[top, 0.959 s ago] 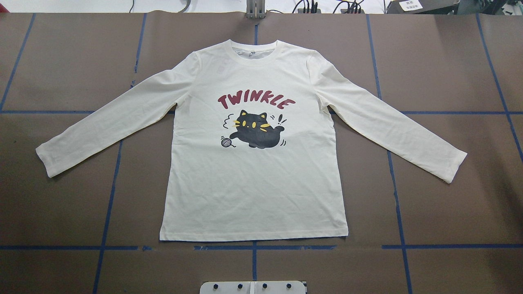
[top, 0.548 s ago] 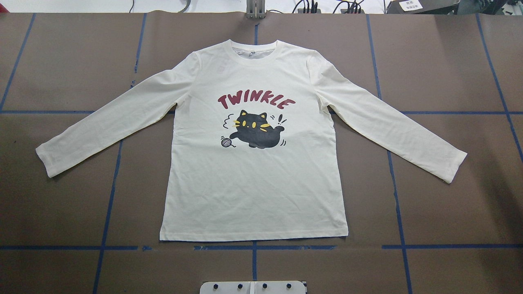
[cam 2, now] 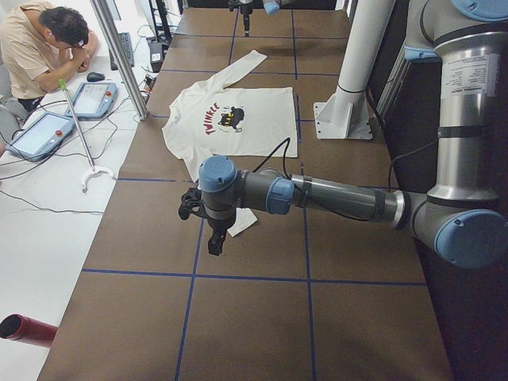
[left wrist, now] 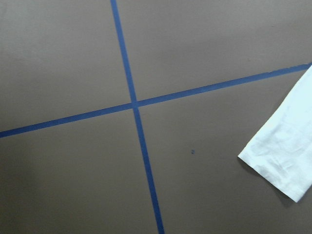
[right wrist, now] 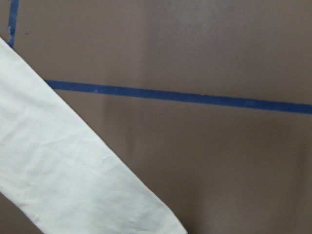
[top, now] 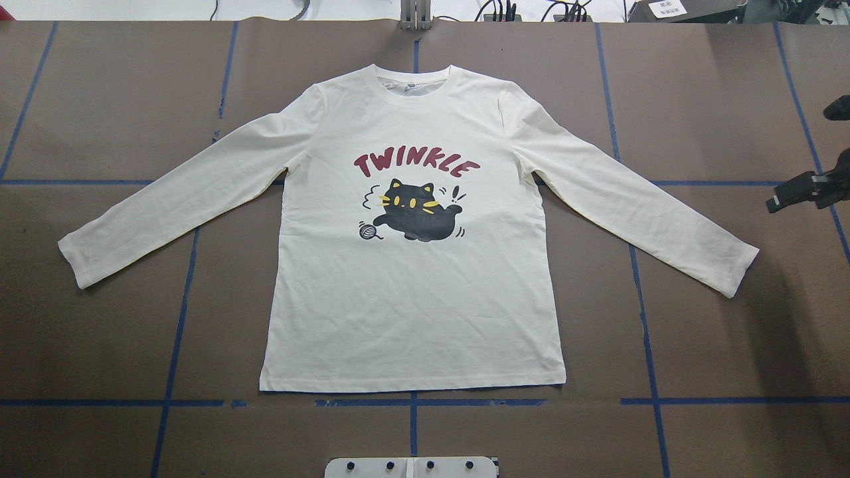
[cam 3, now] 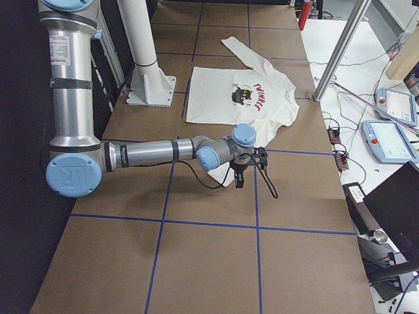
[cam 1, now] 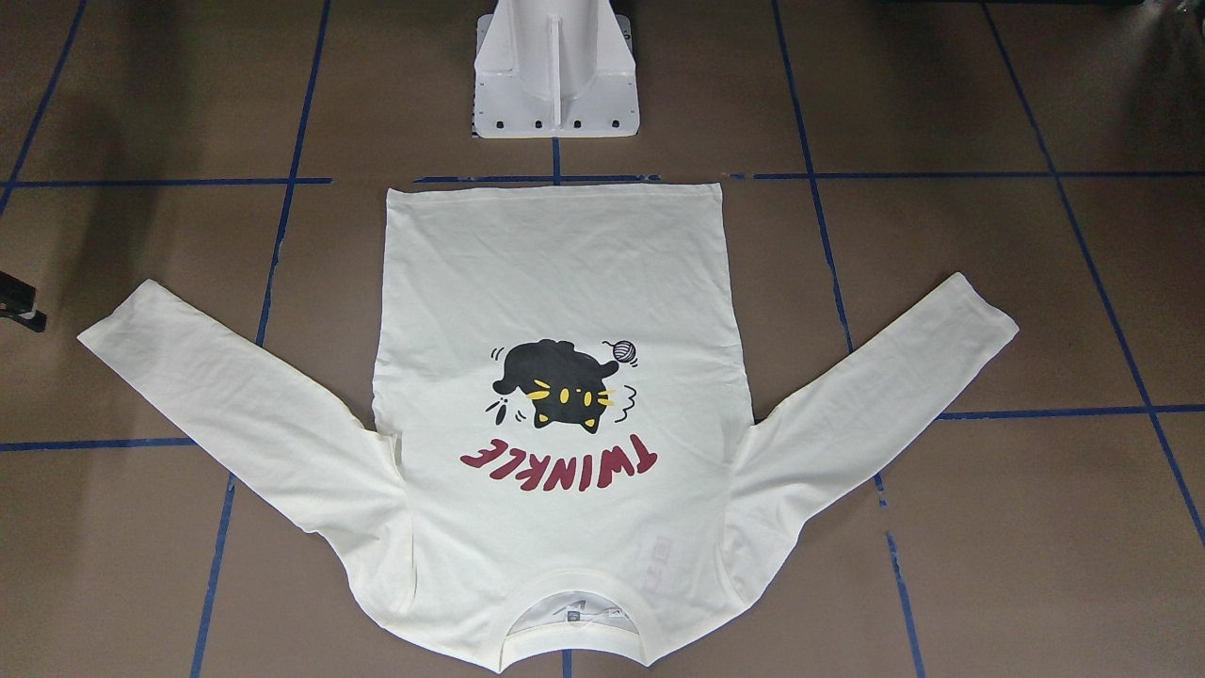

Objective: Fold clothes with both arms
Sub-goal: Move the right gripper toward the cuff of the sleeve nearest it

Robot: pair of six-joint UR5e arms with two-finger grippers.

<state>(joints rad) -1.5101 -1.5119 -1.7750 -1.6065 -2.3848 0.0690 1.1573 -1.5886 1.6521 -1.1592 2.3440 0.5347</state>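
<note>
The cream-white long-sleeved T-shirt with a black cat print and dark red "TWINKLE" lettering point(top: 412, 312) lies flat and print-up in the middle of the brown tabletop point(top: 99, 345). Its hem is toward the robot's edge and its collar toward the far edge, with each sleeve slanting out toward one end of the tabletop. No fold shows, so the task looks to be at its very start, in the approach to a first grasp.

The grey tubular right arm point(cam 3: 150, 152) reaches out low at the tabletop's right end. The right jaws hang above the brown surface near the right sleeve cuff point(top: 737, 269), apart from it. The grey tubular left arm point(cam 2: 341, 198) does the same at the left end, with the left jaws near the left sleeve cuff point(left wrist: 280, 158).

Neither appears to hold anything, since both sleeves lie flat. I cannot tell how wide the right jaws stand from the black sliver at the overhead view's edge. The left jaws show only from the side, so I cannot tell their width either.

The next move likely calls for each arm to come over its cuff, descend and pinch cloth alone. Both should move together so the shirt is not dragged askew.
</note>
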